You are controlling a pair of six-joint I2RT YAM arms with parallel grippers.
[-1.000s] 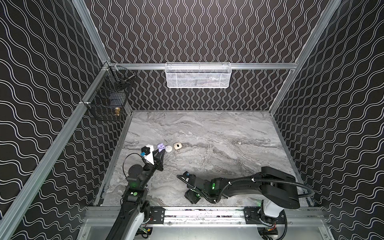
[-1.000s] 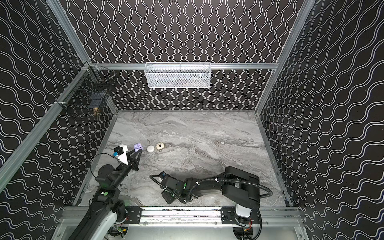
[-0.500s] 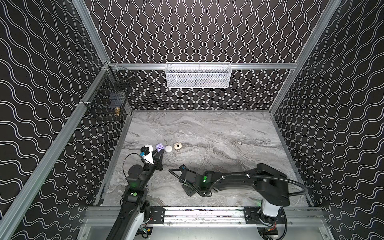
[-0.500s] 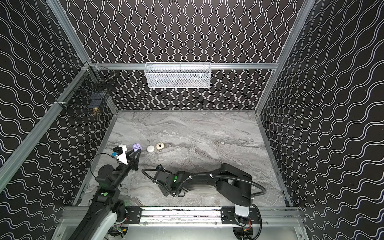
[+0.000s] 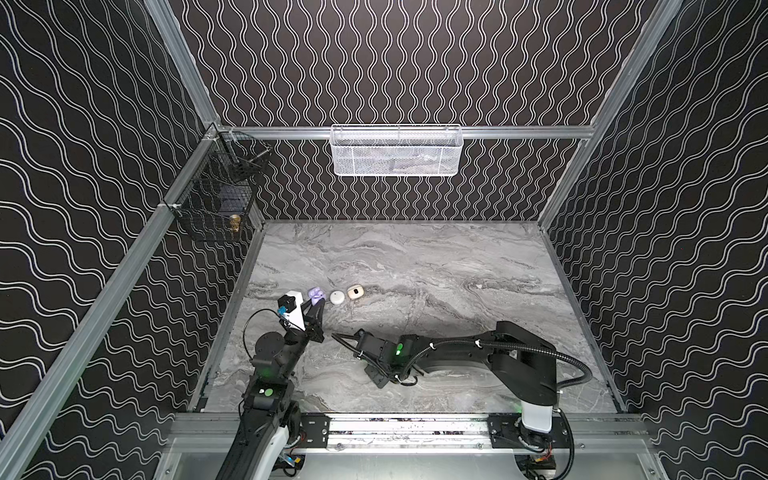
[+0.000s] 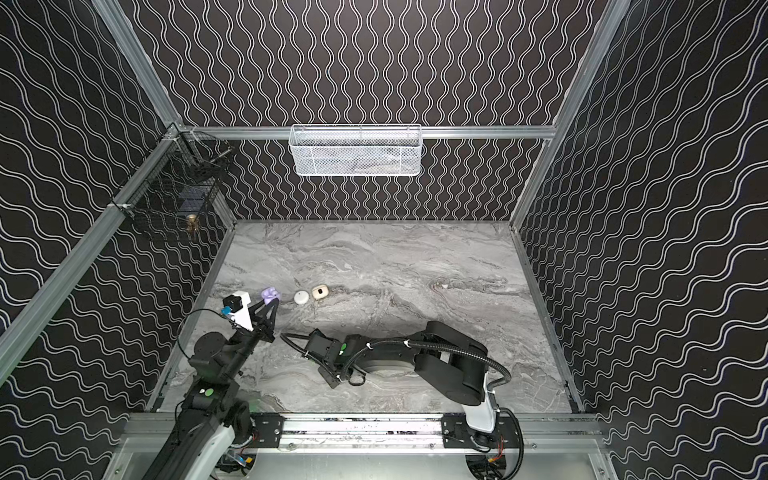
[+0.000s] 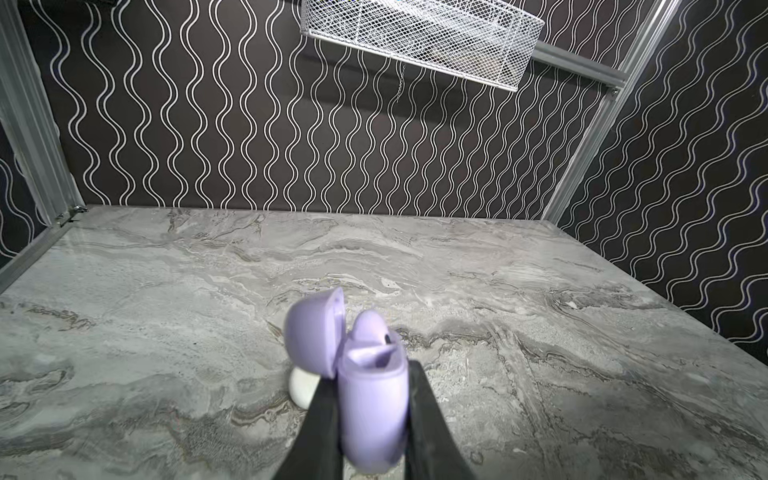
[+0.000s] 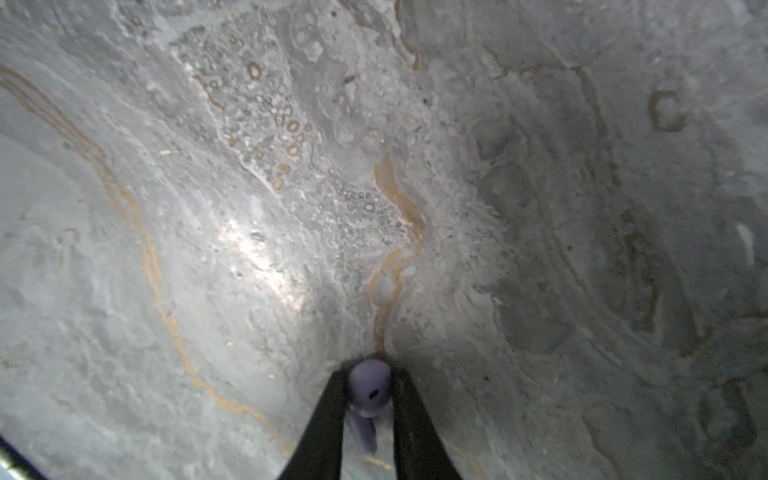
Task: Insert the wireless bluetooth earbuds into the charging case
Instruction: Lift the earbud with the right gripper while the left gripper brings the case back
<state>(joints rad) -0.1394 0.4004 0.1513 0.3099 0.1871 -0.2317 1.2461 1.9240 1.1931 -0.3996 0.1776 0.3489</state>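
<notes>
Stretched lower across the table than a second ago, right gripper pinches a lavender earbud; left gripper clamps the charging case, lid open to receive it beside the seated earbud

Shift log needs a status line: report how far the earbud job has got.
Done: the left gripper is shut on the lavender charging case, lid open, with one earbud seated in it. In hand: the right gripper pinches a second lavender earbud low over the marble table, apart from the case. Left: carry that earbud across and seat it beside the first.
</notes>
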